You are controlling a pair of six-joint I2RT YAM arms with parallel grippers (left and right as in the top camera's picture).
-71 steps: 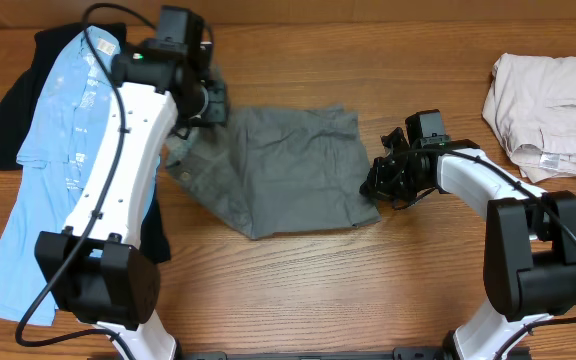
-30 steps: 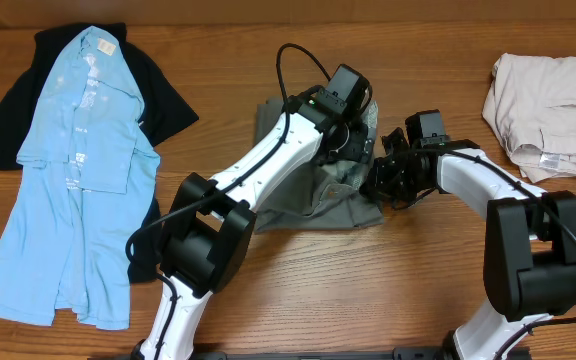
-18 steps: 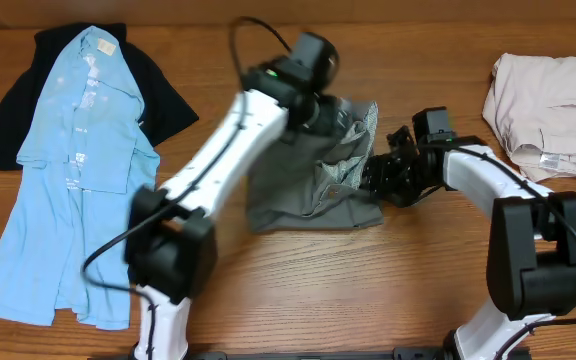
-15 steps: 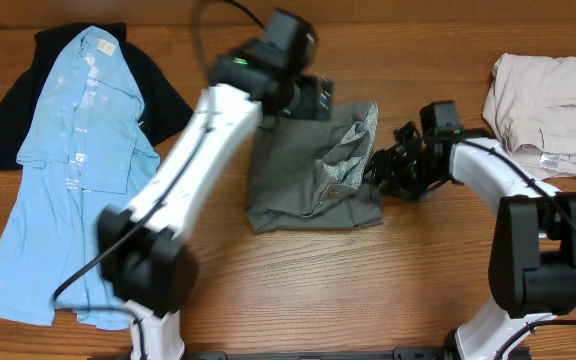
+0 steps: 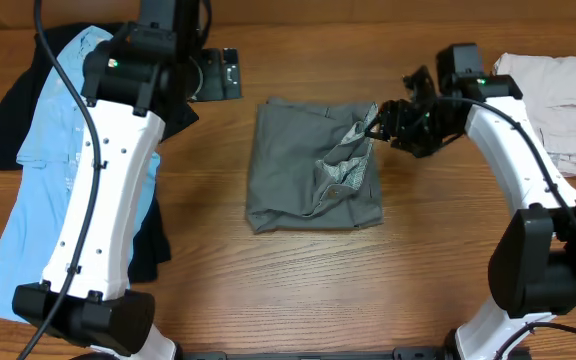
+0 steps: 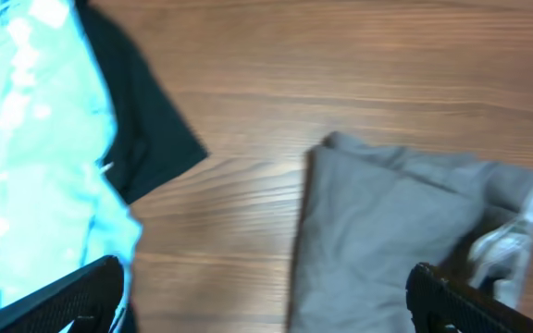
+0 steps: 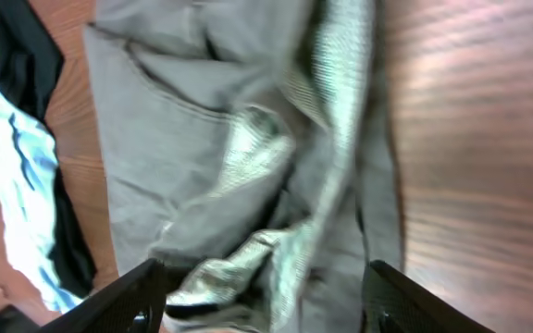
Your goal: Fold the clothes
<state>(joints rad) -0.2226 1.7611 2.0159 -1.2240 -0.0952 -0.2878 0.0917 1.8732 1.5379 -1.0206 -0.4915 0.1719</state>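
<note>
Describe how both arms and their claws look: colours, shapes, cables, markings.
Both are built alike: the left arm and right arm have smooth white shells joined by chunky black joints, with a thin black cable looping along each. The left claw and right claw are black, with two flat fingers. A small green light shows near the left wrist.

Grey shorts [image 5: 293, 165], blue shirt [image 5: 28, 200] (plus black garment [image 5: 1, 128]).
</note>
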